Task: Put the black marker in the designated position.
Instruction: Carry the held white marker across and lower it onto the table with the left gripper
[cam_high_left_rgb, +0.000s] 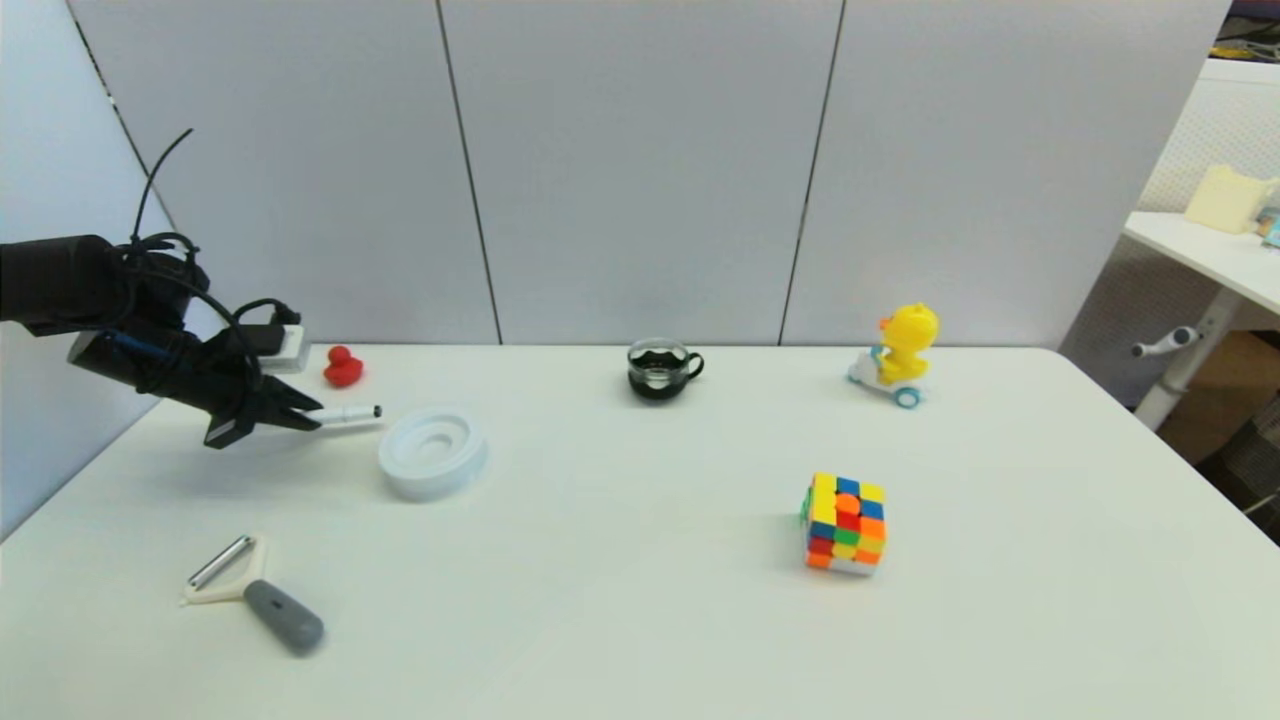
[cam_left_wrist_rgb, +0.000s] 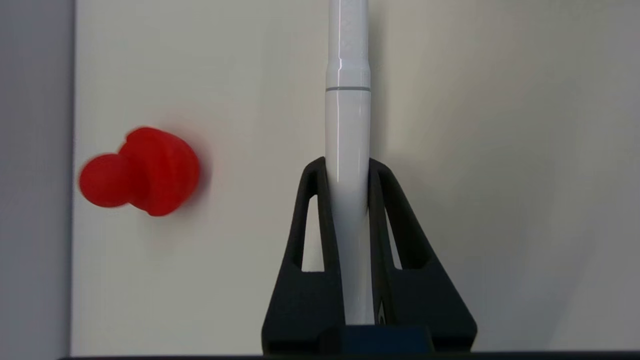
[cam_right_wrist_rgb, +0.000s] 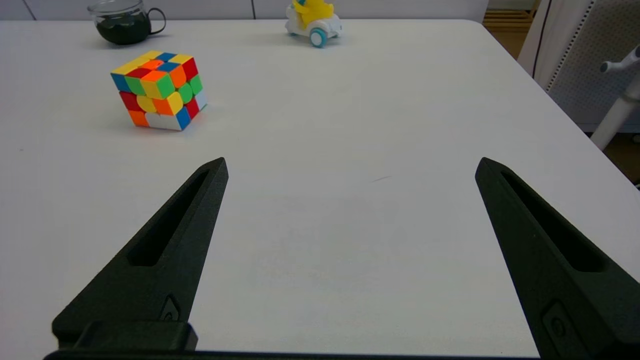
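Grey partition panels close off the back of my view, and in front of them stretches the white table (cam_high_left_rgb: 640, 600), with a second desk off at the far right edge. On my head camera the left gripper (cam_high_left_rgb: 300, 415) sits over the far left part of the table, its two black fingers (cam_left_wrist_rgb: 312, 210) pinched on the black marker (cam_high_left_rgb: 348, 413). The marker lies roughly level, its black tip pointing toward the white ring-shaped dish (cam_high_left_rgb: 432, 452) and ending just short of the dish's rim. I cannot tell from here whether the marker touches the tabletop or hangs slightly above it. In the left wrist camera the white barrel (cam_left_wrist_rgb: 348, 150) runs straight out between the fingers, clamped on both sides. The red duck (cam_high_left_rgb: 342, 367) stands just beyond the gripper, near the back edge of the table.

Near the front left lies the grey-handled peeler (cam_high_left_rgb: 255, 590), well apart from the gripper. A glass cup (cam_high_left_rgb: 660, 370) of dark liquid stands at the back centre, a yellow duck toy on a scooter (cam_high_left_rgb: 900, 358) to its right, and a colourful cube (cam_high_left_rgb: 845, 523) nearer the middle right.

My right gripper (cam_right_wrist_rgb: 350, 165) shows only in its own wrist camera, fingers spread wide over bare tabletop, holding nothing, with the cube ahead of it.
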